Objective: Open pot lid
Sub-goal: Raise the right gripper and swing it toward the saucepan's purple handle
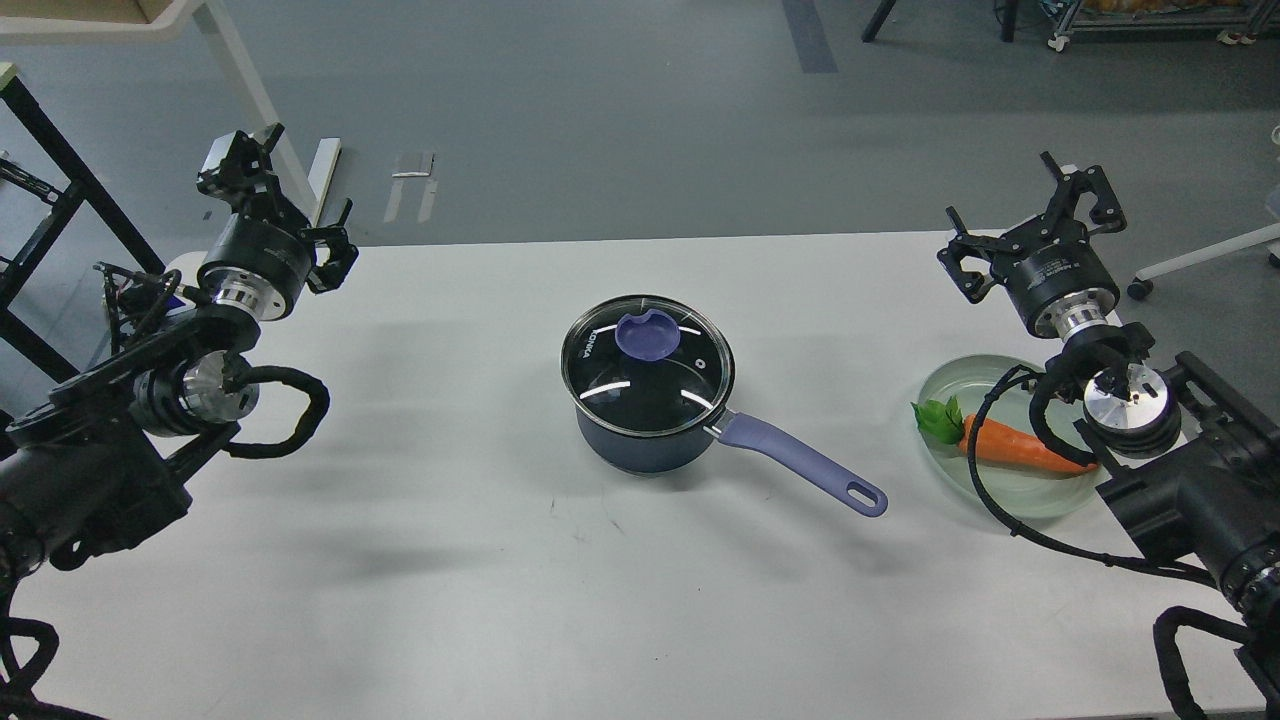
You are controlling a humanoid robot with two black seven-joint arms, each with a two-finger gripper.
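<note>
Head view:
Left arm: bent up at the table's left edge; left gripper (268,195) raised over the far corner, fingers spread wide, holding nothing
Right arm: comes in from the right, elbow low; right gripper (1040,225) raised over the far right edge, fingers spread wide, holding nothing
Pot (650,440): mid-table, well apart from both grippers; dark navy, round, smooth; long purple-blue handle with a hole at its end, pointing to the near right
Lid (647,365): sitting on the pot; clear glass, metal rim, flat purple-blue knob
Plate (945,385): pale green glass, right of the pot; an orange carrot (1010,448) with green leaves lies on it
Table (450,560): white, matte
</note>
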